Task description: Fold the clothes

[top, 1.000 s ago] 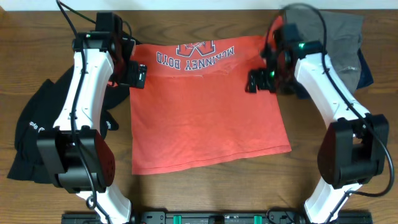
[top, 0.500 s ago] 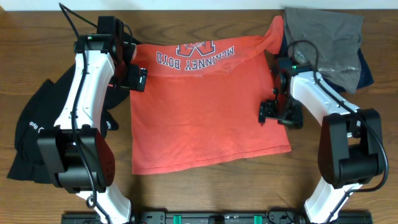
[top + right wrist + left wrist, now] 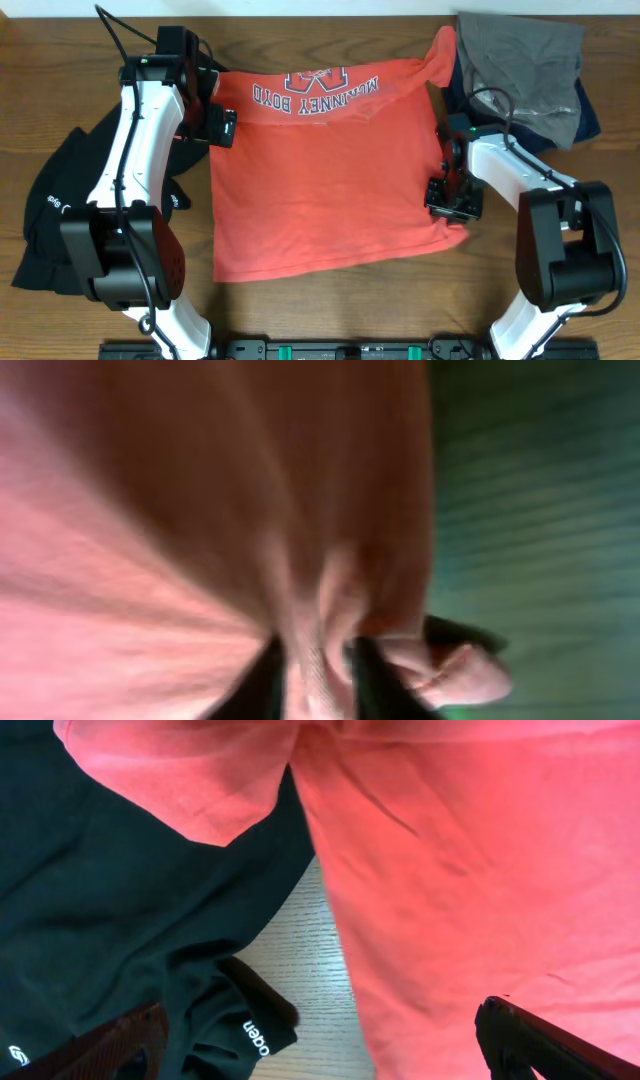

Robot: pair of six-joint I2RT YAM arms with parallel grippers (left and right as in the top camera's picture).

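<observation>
While the left gripper hangs with its fingers spread wide and holding nothing, the orange-red T-shirt lies flat on the wooden table, its white-and-navy lettering along the far edge. Between those spread fingers, the left wrist view shows the shirt's side edge running down toward the right-hand finger and a strip of bare wood in the middle. The black top lies crumpled beyond the left-hand finger, a small white logo on a fold close to it. From overhead this gripper sits at the shirt's left edge, just beside the sleeve. The right gripper is down on the shirt's right edge, near the lower corner. In the blurred right wrist view its two dark fingers stand close together with a bunched ridge of red cloth pinched between them. Beyond the right gripper, past the shirt's other sleeve, a grey garment lies at the table's far corner.
</observation>
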